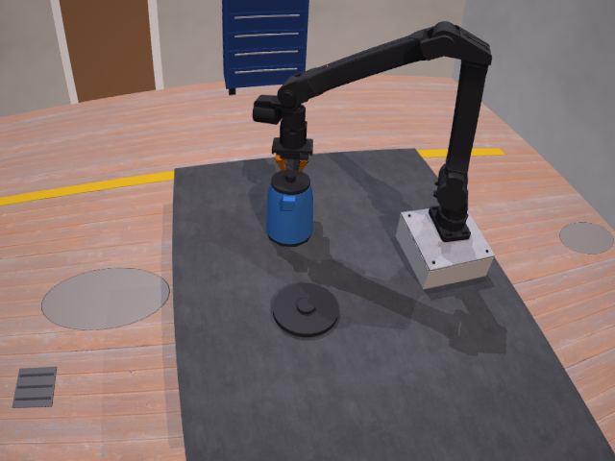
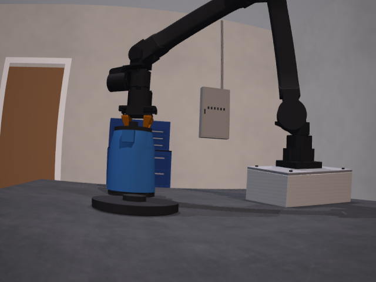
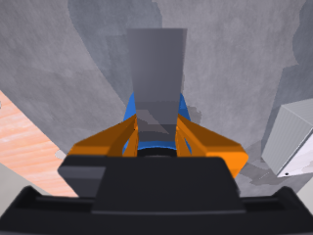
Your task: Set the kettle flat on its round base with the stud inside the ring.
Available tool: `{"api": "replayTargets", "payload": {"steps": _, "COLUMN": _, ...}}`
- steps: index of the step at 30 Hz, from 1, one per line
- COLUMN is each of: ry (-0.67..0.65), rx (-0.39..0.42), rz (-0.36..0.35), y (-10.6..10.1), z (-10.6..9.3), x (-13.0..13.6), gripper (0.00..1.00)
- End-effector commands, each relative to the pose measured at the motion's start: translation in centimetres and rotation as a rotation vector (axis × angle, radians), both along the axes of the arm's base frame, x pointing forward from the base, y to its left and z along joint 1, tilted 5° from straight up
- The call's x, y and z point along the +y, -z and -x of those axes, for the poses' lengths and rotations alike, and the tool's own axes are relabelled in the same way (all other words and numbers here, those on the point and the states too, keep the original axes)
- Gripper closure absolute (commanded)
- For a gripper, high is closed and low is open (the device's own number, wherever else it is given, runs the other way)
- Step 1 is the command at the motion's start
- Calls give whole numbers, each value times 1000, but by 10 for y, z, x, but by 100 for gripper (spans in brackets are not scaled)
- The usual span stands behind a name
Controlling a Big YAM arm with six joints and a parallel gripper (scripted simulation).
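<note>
Top view: the hand points straight down over the blue kettle, orange fingers closed on the upright bar of the handle, behind the lid. The kettle stands on the dark surface, well apart from the round base, which lies flat nearer the camera with its stud up. A handle grip from above holds the body from one side, which may not help with the tilt limit.

Exterior view: the kettle lines up behind the base and looks as if on it, but that is only the sight line; the top view shows the gap. Can't tell from here whether the kettle's bottom ring is off the surface. Arm pedestal well to the side.

Wrist view: both fingers partly closed around the grey handle bar, blue body showing below, the bar sticking out ahead. Firm grip, not fully shut.

Judgement: lift and carry to the base are not yet done. Centring over the stud is the tight part.
</note>
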State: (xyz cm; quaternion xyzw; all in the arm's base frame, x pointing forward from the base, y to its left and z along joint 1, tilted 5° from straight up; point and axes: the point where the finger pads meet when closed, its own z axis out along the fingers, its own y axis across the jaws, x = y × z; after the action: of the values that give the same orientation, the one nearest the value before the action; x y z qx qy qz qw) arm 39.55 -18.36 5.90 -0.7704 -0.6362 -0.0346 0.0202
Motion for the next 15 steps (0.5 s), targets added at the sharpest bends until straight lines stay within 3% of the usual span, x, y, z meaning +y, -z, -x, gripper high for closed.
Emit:
{"api": "replayTargets", "payload": {"steps": 1, "ry": 1, "rx": -66, "rz": 35, "y": -38, "z": -20, "x": -12, "gripper": 100}}
{"api": "replayTargets", "payload": {"steps": 15, "ry": -4, "rx": -69, "rz": 35, "y": -62, "z": -18, "x": -15, "gripper": 100}}
